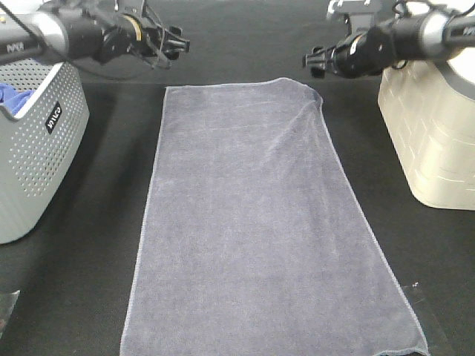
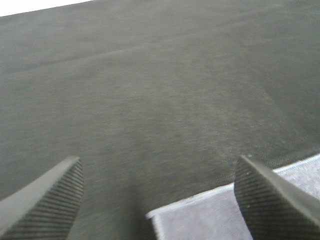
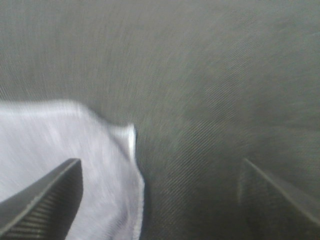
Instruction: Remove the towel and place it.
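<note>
The greyish-lavender towel (image 1: 256, 222) lies spread flat and lengthwise on the black table, its far right corner slightly rumpled. My left gripper (image 1: 178, 43) hovers above and beyond the towel's far left corner, open and empty. In the left wrist view that corner of the towel (image 2: 210, 215) lies below the open left gripper (image 2: 157, 200), between the two fingers. My right gripper (image 1: 310, 61) hangs open above the far right corner. The right wrist view shows the rumpled towel corner (image 3: 60, 140) beside one finger of the open right gripper (image 3: 160, 200).
A grey perforated basket (image 1: 33, 141) holding a small blue cloth (image 1: 13, 95) stands at the left. A cream bin (image 1: 434, 133) stands at the right. Black table cloth (image 1: 96, 245) surrounds the towel.
</note>
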Controlling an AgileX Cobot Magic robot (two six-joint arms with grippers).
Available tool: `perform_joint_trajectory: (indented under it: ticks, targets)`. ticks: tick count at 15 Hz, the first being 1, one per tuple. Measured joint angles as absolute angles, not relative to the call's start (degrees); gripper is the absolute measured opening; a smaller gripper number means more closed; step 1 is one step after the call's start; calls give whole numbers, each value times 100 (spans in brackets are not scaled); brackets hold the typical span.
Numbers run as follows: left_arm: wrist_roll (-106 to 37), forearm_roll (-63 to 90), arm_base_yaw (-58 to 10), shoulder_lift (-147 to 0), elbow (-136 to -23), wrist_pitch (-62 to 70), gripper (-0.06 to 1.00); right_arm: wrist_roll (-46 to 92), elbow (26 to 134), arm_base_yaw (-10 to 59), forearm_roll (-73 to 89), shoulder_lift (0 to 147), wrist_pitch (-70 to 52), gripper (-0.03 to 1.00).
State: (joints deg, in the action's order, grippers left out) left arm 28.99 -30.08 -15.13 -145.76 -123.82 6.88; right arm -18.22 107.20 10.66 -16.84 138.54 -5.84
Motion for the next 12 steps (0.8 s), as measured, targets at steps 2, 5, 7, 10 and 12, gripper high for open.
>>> perform_joint_trajectory:
  ticks: [2,5,7,10,12]
  targets:
    - [2899,-3008,-1656,-14318,-12382,1197,79,-1816,10720,1100,-1501,13568,-963,79]
    - [2848,-3008,-1868,-13957,-12382,1891,79,-1610,10720,1335,-1478,13155,-1387,79]
    - [2601,-2945,-2011,-13671,-12382,2515,79,-1524,10720,1524,-1409,12903,-1914,79]
    - [1782,-2790,-2309,-13075,-12382,4120,79,-1283,10720,1736,-1238,12319,-3283,79]
    - [1639,-2687,-2412,-12714,-12382,5134,79,-745,10720,1811,-928,11935,-4200,79]
